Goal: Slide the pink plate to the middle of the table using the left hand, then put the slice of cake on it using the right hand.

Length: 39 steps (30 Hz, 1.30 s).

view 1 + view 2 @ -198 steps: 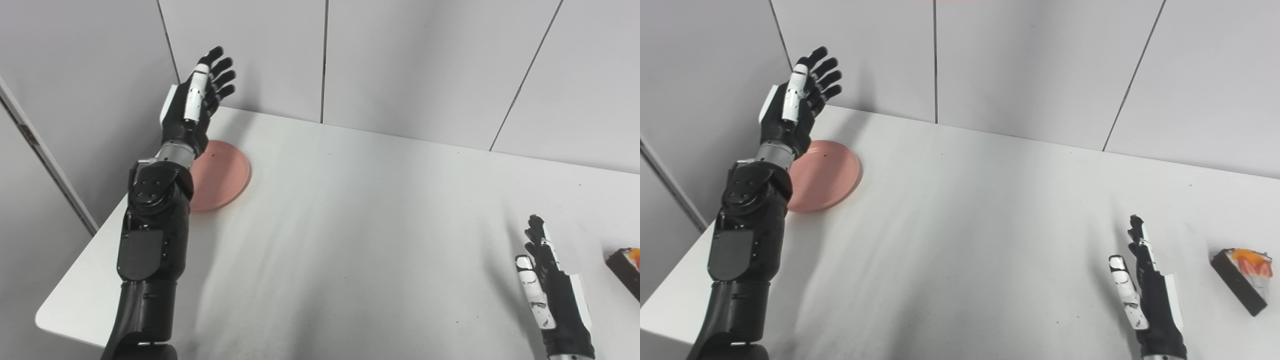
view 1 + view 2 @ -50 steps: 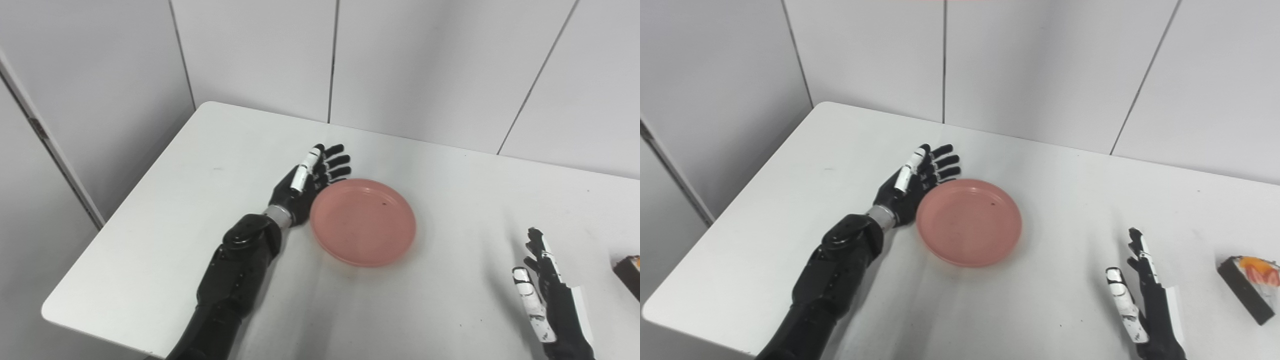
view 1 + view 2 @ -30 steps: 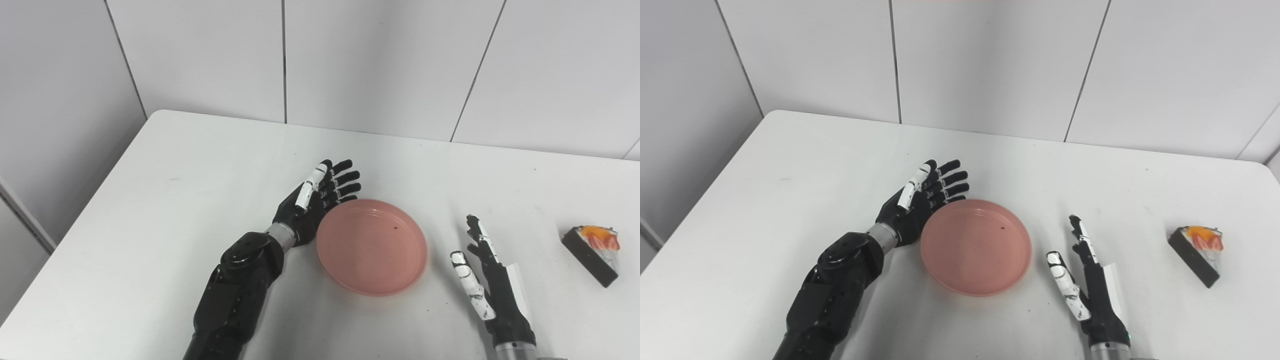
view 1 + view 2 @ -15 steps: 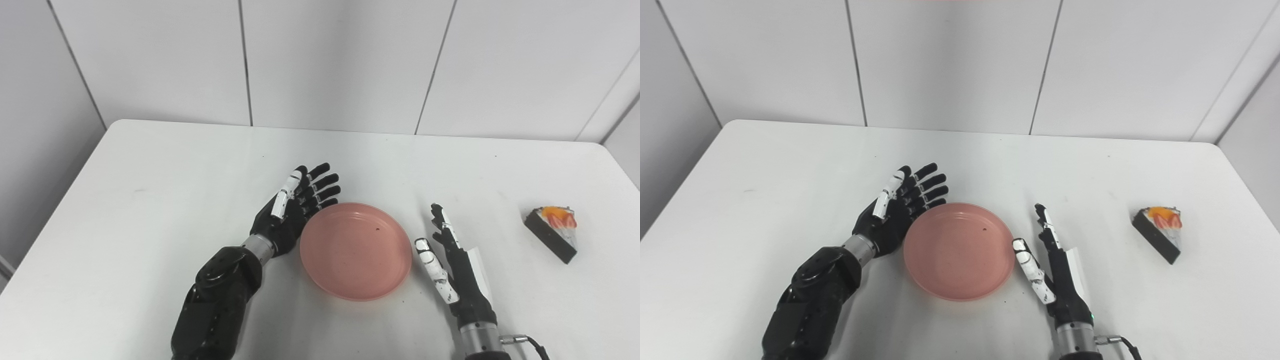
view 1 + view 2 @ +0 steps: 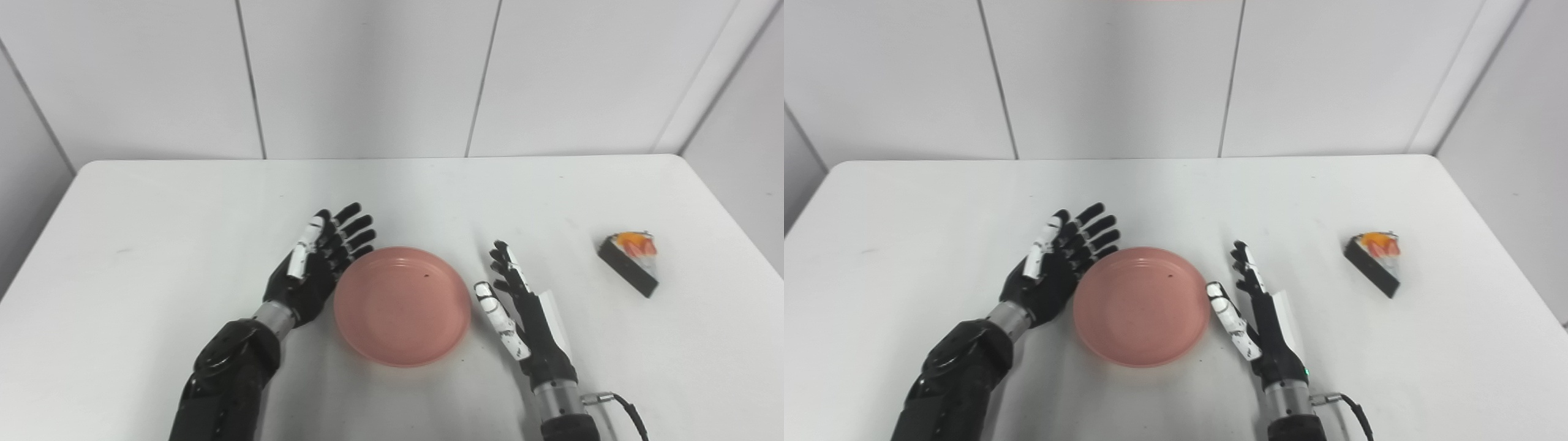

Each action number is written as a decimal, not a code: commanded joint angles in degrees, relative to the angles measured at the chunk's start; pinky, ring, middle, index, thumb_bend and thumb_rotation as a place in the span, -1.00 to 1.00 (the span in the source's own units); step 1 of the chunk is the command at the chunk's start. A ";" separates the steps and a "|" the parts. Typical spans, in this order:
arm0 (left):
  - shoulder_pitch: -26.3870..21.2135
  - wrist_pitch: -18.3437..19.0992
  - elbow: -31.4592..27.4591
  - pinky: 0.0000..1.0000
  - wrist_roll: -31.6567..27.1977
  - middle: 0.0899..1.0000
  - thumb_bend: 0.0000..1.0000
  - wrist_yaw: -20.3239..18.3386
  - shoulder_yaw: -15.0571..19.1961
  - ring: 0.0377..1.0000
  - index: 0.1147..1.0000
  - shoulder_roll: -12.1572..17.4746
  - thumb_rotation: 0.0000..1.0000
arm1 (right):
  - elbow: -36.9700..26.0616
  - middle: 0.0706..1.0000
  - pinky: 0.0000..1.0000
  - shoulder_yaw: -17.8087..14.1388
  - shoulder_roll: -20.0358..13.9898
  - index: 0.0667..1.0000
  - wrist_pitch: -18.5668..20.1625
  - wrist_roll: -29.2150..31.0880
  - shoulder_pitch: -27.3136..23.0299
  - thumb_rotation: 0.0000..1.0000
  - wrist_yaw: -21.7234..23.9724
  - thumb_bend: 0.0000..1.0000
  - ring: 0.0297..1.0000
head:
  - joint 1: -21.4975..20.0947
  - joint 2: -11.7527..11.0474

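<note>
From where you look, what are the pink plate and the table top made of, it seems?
The pink plate looks like plastic: even matte colour, soft sheen, thin raised rim. The table seems a smooth white laminate or coated board, with faint reflections and rounded corners; I cannot be sure of either.

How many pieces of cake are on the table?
1. The slice of cake sits on the table's right side, well away from the pink plate in the middle. Nothing looks able to hide another.

Smooth matt white surface [image 5: 153, 202]; pink plate [image 5: 402, 305] of faintly glossy plastic, centre frame; black-and-white hard plastic on left hand [image 5: 315, 269].
</note>
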 commanded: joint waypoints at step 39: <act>1.54 -1.76 8.01 0.82 -1.43 0.78 -0.14 -7.85 1.93 0.78 0.76 5.77 1.00 | -6.78 0.86 0.35 -11.77 -18.05 0.93 15.14 -14.84 -17.04 0.24 6.33 0.83 0.70 | -12.71 -1.92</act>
